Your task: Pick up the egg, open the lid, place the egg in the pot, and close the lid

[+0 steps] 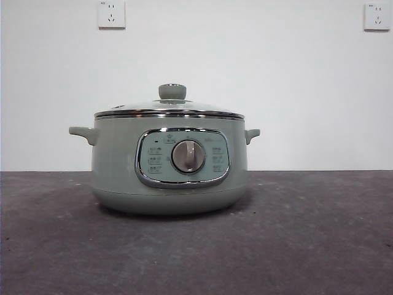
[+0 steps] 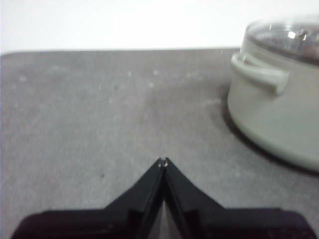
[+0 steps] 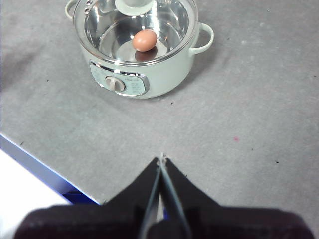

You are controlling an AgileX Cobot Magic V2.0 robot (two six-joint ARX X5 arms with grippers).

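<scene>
We see the sage-green pot [image 1: 169,166] at the centre of the front view on the grey surface [image 1: 319,246], its glass lid [image 1: 169,109] seated on the rim. Through the glass, the egg [image 3: 145,40] lies inside. Our left tool [image 2: 163,161] and right tool [image 3: 161,159] are both clenched, holding nothing, apart from the pot.

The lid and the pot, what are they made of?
The lid looks like clear glass with a shiny metal rim: the egg shows through it. The pot looks like matte green plastic or painted metal outside, mirror-like steel inside.
</scene>
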